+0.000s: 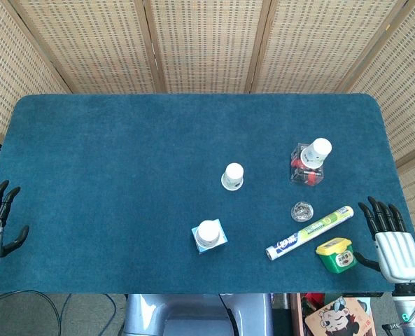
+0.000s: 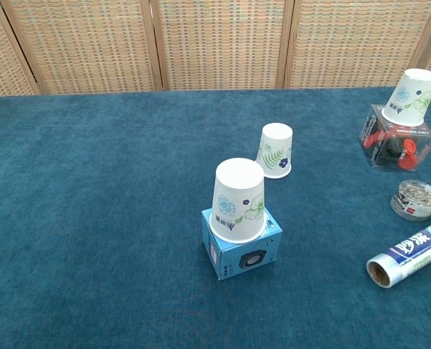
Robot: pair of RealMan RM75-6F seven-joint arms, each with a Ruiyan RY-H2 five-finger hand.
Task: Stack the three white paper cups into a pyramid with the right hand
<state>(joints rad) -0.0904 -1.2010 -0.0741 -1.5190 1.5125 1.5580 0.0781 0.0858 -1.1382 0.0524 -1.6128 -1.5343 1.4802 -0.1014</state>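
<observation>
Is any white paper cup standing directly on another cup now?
No, each cup stands apart: one on the blue box, one on the table, one on the clear box.

Table (image 2: 91, 218): deep teal-blue nap, uniform. Woven screen (image 2: 222, 40) behind table: tan wicker, pale wood frames. Three paper cups, white: nearest table's front edge (image 2: 238, 200) with blue flower, green leaf; middle cup (image 2: 276, 150) green fern sprigs, dark blue flowers; right cup (image 2: 413, 97) blue print. Box (image 2: 244, 251) under front cup: light blue. Roll (image 2: 408, 251) right of box: white, blue lettering, lime-green end. Tub (image 1: 335, 253): green, yellow lid.
</observation>
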